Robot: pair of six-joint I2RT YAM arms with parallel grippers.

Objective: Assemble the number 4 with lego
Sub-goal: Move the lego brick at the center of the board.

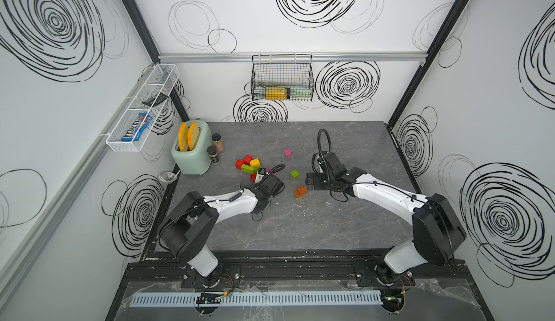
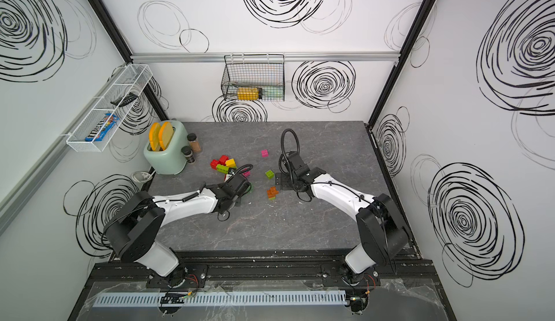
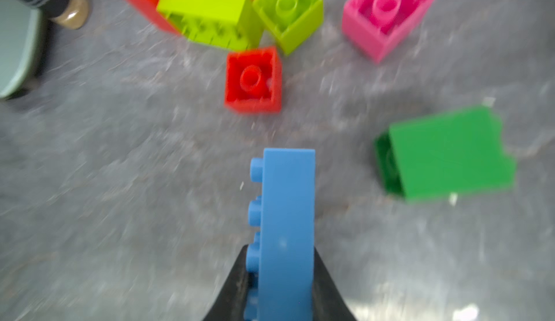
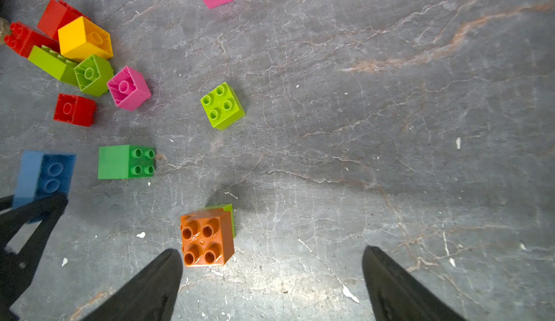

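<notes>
My left gripper (image 3: 280, 253) is shut on a blue oblong lego brick (image 3: 286, 214), held on edge just above the table; the same brick (image 4: 45, 175) shows in the right wrist view. Ahead of it lie a red square brick (image 3: 253, 79), a green brick (image 3: 447, 154) on its side, a pink brick (image 3: 387, 13) and a heap of red, lime and yellow lego (image 1: 247, 163). My right gripper (image 4: 270, 250) is open and empty over the table. An orange brick (image 4: 207, 241) stacked on a lime one sits by its one finger. A lime square brick (image 1: 295, 174) and another pink brick (image 1: 288, 153) lie apart.
A mint toaster (image 1: 191, 148) with two spice jars (image 1: 217, 144) stands at the table's back left, close to the heap. A black wire basket (image 1: 282, 79) hangs on the back wall and a white mesh shelf (image 1: 141, 109) on the left wall.
</notes>
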